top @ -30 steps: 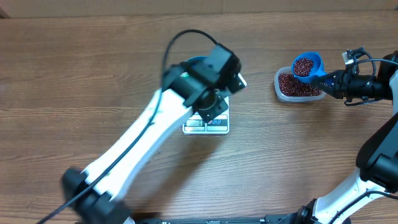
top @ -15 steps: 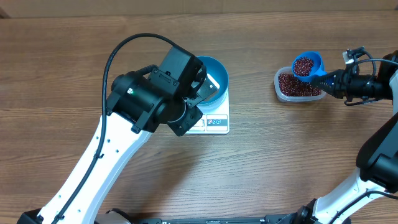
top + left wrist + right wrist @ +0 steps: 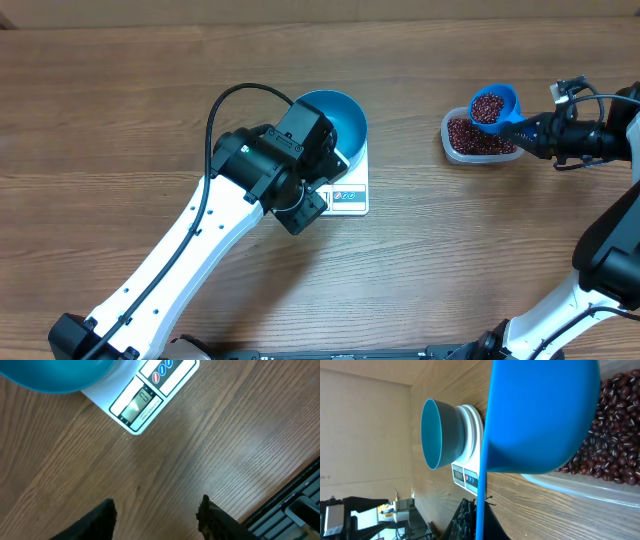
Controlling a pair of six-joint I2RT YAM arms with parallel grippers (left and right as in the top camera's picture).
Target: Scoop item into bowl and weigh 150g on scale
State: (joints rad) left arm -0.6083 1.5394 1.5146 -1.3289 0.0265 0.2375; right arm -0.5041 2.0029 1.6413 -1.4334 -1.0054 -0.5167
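The deep teal-blue bowl (image 3: pixel 338 115) sits on the flat white square scale (image 3: pixel 350 196), over its 12 o'clock part. The left hand (image 3: pixel 157 519) hangs released above the wooden tabletop (image 3: pixel 120 110). At the scale's 3 o'clock, the right hand (image 3: pixel 535 130) is clenched on a bright blue scoop (image 3: pixel 511 99) of dark red-brown beans (image 3: pixel 487 105), over the clear plastic tub (image 3: pixel 447 140).

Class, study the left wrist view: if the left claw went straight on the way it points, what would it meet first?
Probably the bare table, beside the scale. Nothing shows in the way of the left claw, though depth is unclear.
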